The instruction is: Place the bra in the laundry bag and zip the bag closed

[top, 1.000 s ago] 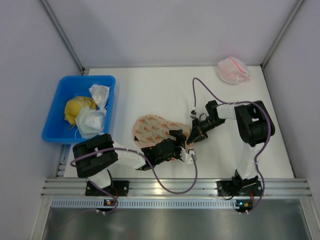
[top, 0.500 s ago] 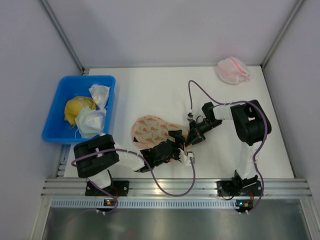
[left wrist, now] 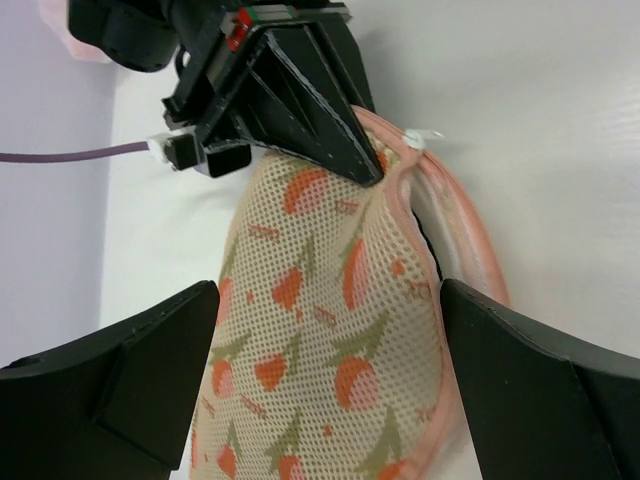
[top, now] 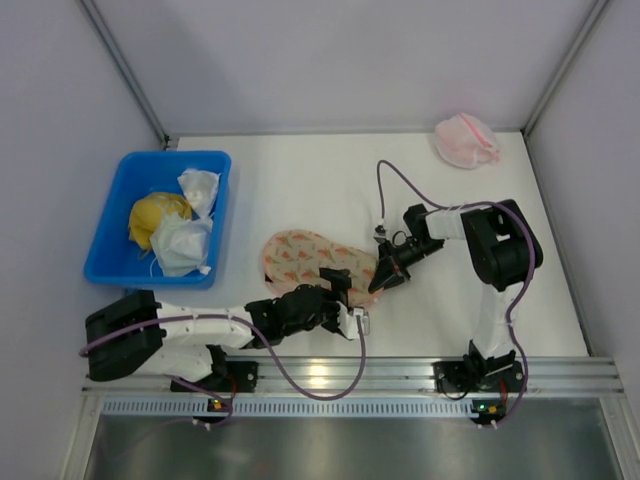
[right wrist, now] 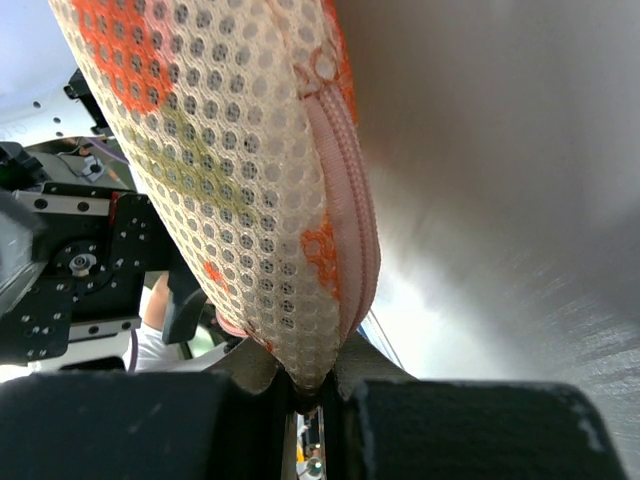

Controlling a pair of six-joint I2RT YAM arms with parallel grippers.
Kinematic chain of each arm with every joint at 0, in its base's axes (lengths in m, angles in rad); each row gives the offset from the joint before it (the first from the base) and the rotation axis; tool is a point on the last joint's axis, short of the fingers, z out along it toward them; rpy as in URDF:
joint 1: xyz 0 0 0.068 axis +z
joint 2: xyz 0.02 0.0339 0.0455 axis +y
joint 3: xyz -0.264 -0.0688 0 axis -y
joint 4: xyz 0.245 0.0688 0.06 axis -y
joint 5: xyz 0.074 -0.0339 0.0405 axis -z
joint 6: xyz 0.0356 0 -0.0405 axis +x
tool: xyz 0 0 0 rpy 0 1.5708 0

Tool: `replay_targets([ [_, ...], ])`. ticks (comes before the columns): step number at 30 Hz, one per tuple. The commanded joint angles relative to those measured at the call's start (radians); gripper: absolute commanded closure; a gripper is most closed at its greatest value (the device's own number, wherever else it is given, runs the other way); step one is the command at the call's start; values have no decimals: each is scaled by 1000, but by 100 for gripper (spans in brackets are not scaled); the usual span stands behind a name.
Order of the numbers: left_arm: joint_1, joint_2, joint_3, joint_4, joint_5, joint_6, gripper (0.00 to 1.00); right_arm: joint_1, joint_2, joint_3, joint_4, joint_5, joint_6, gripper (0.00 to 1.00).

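Plainly, the right hand [top: 380, 282] pinches one end of the laundry bag [top: 305, 255].

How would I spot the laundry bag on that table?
Start at the white table and look right of the blue bin. The laundry bag lies there, a peach mesh oval with red-orange marks, unlike the plain pink-and-white bundle in the far corner.

Cannot follow laundry bag [left wrist: 320, 340] past 6 o'clock edge in left wrist view; from above, cannot see its 3 o'clock end under right gripper [top: 382, 280].
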Motion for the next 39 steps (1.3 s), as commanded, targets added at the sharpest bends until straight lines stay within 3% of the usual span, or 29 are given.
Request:
replay_targets([
  [1,-3,-88,0,-143,63,-66,2,5,-10,38,1,-45,-4,100],
  [5,-3,-183,30,-340,136,-101,8,4,-7,38,5,-40,1,100],
  [8,-3,-266,81,-498,318,-70,15,4,-6,37,13,-34,7,100],
  [11,-7,-281,165,-548,382,-35,28,4,-4,37,13,-28,14,100],
  [16,-12,-16,435,-744,339,5,41,4,-9,34,16,-14,19,100],
  [19,-12,95,575,-861,380,101,41,4,-10,35,15,-11,24,100],
  [25,-88,312,850,-1147,305,267,39,5,-4,34,22,1,31,100],
  [29,-112,501,1032,-1325,264,281,38,5,5,40,19,5,34,100],
  [39,-141,794,1259,-1476,38,250,37,10,6,40,25,15,42,100],
])
